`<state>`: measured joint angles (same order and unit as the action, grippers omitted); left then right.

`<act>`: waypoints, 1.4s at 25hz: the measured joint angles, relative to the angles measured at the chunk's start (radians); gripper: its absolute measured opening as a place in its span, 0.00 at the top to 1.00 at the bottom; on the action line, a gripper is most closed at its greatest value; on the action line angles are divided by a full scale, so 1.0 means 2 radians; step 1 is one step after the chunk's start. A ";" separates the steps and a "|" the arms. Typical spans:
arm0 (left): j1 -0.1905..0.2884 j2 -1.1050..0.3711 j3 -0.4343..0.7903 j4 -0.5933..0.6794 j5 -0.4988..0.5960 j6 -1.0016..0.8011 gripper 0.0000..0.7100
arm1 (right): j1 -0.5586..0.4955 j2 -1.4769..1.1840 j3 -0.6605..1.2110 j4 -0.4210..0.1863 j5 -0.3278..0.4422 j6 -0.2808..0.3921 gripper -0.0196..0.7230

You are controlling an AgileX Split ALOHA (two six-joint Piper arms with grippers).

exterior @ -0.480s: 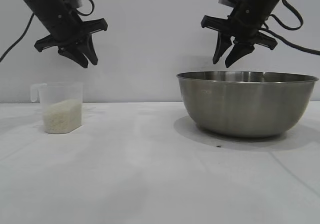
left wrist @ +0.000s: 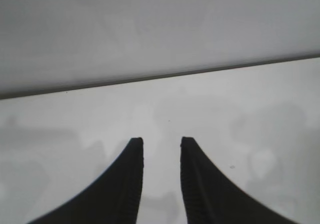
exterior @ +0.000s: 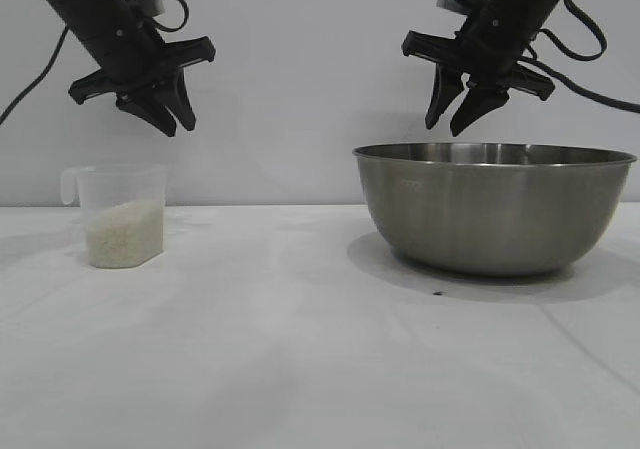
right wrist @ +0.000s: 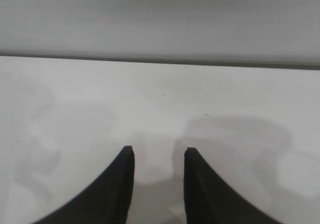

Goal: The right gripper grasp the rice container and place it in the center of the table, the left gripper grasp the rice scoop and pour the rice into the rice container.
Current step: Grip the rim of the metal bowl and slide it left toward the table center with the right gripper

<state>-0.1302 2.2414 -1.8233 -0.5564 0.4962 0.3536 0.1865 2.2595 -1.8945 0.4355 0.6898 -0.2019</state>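
The rice container (exterior: 495, 207), a big steel bowl, stands on the white table (exterior: 300, 349) at the right. Above its left rim hangs my right gripper (exterior: 444, 128), open and empty, fingers pointing down. At the left stands the rice scoop (exterior: 120, 214), a frosted plastic cup with a tab handle, partly filled with rice (exterior: 124, 234). My left gripper (exterior: 179, 129) hovers above and slightly right of it, open, holding nothing. Each wrist view shows only that arm's own gripper, left (left wrist: 161, 140) and right (right wrist: 157, 150), over bare table.
A plain white wall stands behind the table. A small dark speck (exterior: 436, 294) lies on the table in front of the bowl. Open table surface stretches between the cup and the bowl.
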 joint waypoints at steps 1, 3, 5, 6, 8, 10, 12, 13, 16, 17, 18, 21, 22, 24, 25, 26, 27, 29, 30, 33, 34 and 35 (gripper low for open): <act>0.000 0.000 0.000 0.000 0.002 0.000 0.78 | 0.000 0.000 0.000 -0.004 0.007 0.000 0.66; 0.000 0.000 0.000 0.007 0.009 0.000 0.78 | 0.000 -0.001 0.000 -0.015 0.026 -0.001 0.66; 0.000 0.000 0.000 0.013 0.017 0.000 0.78 | -0.005 -0.004 0.000 -0.032 0.050 0.000 0.66; 0.000 0.000 0.000 0.012 0.019 0.000 0.78 | -0.008 -0.009 0.000 -0.045 0.064 0.003 0.66; 0.000 0.000 0.000 0.012 0.022 0.000 0.78 | -0.019 -0.025 0.000 -0.072 0.088 0.011 0.66; 0.000 0.000 0.000 0.012 0.022 0.000 0.78 | -0.029 -0.043 0.000 -0.090 0.113 0.015 0.66; 0.000 0.000 0.000 0.012 0.022 0.000 0.78 | -0.036 -0.061 0.000 -0.113 0.148 0.015 0.66; 0.000 0.000 0.000 0.012 0.023 0.000 0.78 | -0.037 -0.069 0.000 -0.128 0.166 0.015 0.66; 0.000 0.000 0.000 0.012 0.024 0.000 0.78 | -0.037 -0.079 -0.001 -0.164 0.233 0.016 0.66; 0.000 0.000 0.000 0.012 0.024 0.000 0.78 | -0.037 -0.080 -0.001 -0.172 0.252 0.016 0.66; 0.000 0.000 0.000 0.012 0.025 0.000 0.78 | -0.037 -0.080 0.000 -0.177 0.262 0.016 0.66; 0.000 0.000 0.000 0.012 0.029 0.000 0.78 | -0.037 -0.080 0.015 -0.185 0.270 0.016 0.66; 0.000 0.000 0.000 0.012 0.036 0.000 0.78 | -0.037 -0.080 0.023 -0.187 0.269 0.016 0.66; 0.000 0.000 0.000 0.012 0.042 0.000 0.78 | -0.037 -0.080 0.042 -0.189 0.270 0.015 0.66; 0.000 0.000 0.000 0.012 0.044 0.000 0.78 | -0.037 -0.080 0.049 -0.190 0.271 0.015 0.66; 0.000 0.000 0.000 0.012 0.048 0.000 0.78 | -0.037 -0.080 0.058 -0.191 0.270 0.015 0.66; 0.000 0.000 0.000 0.012 0.049 0.000 0.78 | -0.037 -0.080 0.066 -0.191 0.268 0.014 0.66; 0.000 0.000 0.000 0.012 0.049 0.000 0.78 | -0.037 -0.076 0.074 -0.191 0.267 0.013 0.66; 0.000 0.000 0.000 0.012 0.049 0.000 0.78 | -0.037 -0.073 0.075 -0.193 0.267 0.013 0.66; 0.000 0.000 0.000 0.012 0.051 0.000 0.78 | -0.037 -0.054 0.075 -0.195 0.265 0.013 0.66; 0.000 0.000 0.000 0.012 0.052 0.000 0.78 | -0.037 -0.049 0.075 -0.194 0.265 0.011 0.75; 0.000 0.000 0.000 0.012 0.054 0.000 0.78 | -0.036 -0.045 0.076 -0.190 0.264 0.009 0.81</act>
<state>-0.1302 2.2414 -1.8233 -0.5316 0.6038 0.3536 0.1145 2.1692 -1.7430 0.0556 1.2187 -0.1840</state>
